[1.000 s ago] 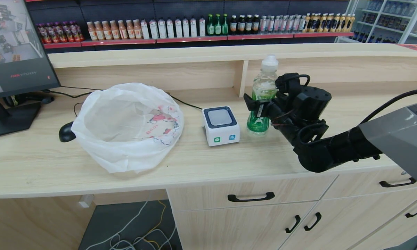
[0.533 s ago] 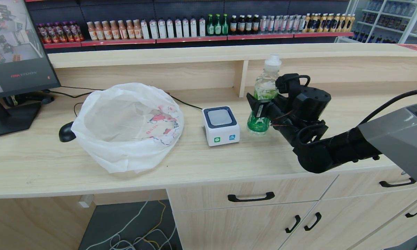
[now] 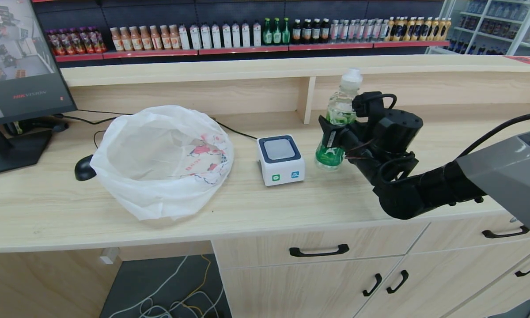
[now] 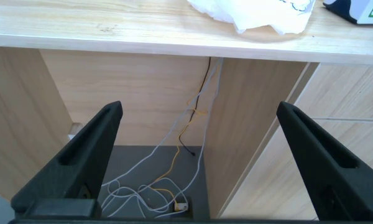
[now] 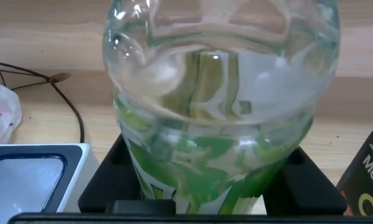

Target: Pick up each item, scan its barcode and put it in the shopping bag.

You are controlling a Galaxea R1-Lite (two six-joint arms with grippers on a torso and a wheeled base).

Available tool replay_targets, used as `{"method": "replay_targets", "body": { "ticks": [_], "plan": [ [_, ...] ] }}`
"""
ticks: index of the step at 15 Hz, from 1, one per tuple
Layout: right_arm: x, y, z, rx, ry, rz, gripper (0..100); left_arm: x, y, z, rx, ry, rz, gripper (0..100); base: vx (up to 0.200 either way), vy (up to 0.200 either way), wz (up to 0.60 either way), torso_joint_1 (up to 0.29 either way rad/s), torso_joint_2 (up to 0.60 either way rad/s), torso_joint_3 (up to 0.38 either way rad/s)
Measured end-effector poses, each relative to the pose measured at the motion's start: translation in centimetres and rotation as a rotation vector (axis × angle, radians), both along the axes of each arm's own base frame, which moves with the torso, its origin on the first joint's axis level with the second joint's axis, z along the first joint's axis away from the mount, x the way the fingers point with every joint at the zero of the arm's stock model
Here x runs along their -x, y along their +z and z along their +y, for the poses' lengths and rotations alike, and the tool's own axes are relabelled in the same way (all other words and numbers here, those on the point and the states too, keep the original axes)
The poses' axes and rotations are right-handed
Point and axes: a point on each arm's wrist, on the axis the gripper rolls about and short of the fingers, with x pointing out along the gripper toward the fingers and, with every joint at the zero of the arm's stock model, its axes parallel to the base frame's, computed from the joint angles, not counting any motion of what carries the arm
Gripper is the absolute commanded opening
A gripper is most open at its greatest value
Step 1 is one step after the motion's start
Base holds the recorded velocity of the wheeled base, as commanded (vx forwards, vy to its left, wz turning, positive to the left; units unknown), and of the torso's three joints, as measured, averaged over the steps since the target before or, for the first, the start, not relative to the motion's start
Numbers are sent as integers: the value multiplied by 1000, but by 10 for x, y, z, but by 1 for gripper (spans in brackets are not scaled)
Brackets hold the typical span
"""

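One green-labelled bottle [image 3: 331, 155], leaning slightly, is clamped in the right gripper [image 3: 335, 135], just right of the white scanner [image 3: 280, 160] on the wooden counter [image 3: 247, 207]. Farther left lies the open shopping bag [image 3: 161, 161]. Below the counter's front edge, the left gripper [image 4: 199, 113] hangs with fingers spread wide.

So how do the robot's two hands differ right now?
The right hand is shut on the bottle, beside the scanner; the left hand is open and empty. The right hand is over the counter; the left hand faces the gap under it, where cables lie. Both are black.
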Motion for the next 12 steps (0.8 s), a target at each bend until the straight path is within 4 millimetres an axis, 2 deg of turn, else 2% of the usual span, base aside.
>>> {"method": "replay_targets", "body": {
  "ticks": [5,12],
  "plan": [
    [9,5,-2,2,2,2,0,0,0,0,0,0,0,100,0,0,0,0,0,0],
    [41,35,-1,24,17,-51,0,0,0,0,0,0,0,100,0,0,0,0,0,0]
  ]
}}
